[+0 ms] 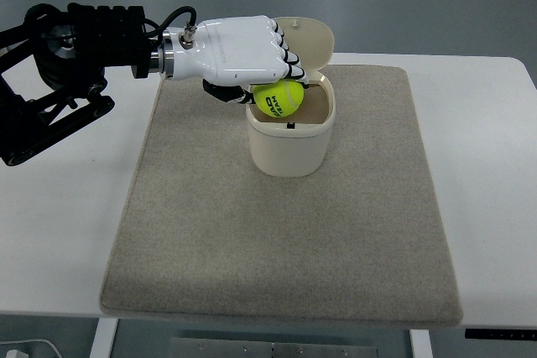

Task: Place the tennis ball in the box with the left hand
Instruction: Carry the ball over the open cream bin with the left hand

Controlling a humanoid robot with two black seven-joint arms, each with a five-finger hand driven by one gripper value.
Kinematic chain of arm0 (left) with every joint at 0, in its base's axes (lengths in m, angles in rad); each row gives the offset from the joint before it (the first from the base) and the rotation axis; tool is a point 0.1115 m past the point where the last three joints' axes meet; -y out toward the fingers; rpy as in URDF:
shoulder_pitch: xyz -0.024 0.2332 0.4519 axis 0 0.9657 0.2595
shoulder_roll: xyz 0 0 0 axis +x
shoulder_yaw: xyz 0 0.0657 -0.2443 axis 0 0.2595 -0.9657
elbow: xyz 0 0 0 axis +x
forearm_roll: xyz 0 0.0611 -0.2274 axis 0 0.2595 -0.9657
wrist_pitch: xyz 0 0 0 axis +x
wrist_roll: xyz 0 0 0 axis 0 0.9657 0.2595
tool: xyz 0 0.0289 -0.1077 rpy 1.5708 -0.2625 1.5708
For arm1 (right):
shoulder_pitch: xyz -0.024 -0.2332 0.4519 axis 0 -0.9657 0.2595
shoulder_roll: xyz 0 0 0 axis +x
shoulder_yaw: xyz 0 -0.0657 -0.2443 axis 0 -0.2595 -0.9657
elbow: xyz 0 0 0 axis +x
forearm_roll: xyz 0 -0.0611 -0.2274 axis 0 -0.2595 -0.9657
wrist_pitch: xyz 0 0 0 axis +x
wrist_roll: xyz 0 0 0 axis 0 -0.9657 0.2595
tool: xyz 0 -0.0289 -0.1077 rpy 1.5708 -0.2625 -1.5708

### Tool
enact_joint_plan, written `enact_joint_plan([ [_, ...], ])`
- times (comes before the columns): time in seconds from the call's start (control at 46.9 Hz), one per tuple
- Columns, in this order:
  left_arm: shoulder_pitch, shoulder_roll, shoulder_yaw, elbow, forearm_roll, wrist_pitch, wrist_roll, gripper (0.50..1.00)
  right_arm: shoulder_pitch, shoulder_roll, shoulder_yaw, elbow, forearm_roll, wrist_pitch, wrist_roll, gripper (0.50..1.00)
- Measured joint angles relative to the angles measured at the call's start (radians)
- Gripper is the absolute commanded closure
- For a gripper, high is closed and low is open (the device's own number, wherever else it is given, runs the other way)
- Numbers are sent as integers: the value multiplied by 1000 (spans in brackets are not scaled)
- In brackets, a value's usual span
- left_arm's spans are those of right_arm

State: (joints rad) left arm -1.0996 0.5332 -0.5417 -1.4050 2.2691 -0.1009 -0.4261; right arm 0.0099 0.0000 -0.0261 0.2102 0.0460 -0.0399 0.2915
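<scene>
Above the open box point(289, 144), on the mat point(336, 232), the left hand point(239, 52) holds the tennis ball point(278, 99), fingers point(285, 56) curled around it, lid point(310, 37) tilted back.

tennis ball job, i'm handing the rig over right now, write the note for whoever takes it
Left hand: shut on the tennis ball, holding it over the open mouth of the box.
Right hand: not in view.
Box: cream, upright on the grey mat, lid flipped open behind it.
Done: ball picked up and carried to the box.
Left: let go of the ball so it drops inside, then pull the hand clear.
</scene>
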Motion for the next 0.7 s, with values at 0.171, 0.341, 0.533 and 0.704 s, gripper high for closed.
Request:
enact_joint_plan([
  [0.171, 0, -20, 0, 29, 0, 27, 46, 1000, 0, 0, 0, 0, 0, 0, 0, 562],
  [0.341, 10, -36, 2, 44, 0, 30, 50, 937, 0, 0, 0, 0, 0, 0, 0, 562],
  [0.533, 24, -44, 3, 59, 0, 51, 52, 838, 1, 0, 0, 0, 0, 0, 0, 562],
  [0.704, 35, -45, 4, 70, 0, 63, 52, 748, 0, 0, 0, 0, 0, 0, 0, 562],
])
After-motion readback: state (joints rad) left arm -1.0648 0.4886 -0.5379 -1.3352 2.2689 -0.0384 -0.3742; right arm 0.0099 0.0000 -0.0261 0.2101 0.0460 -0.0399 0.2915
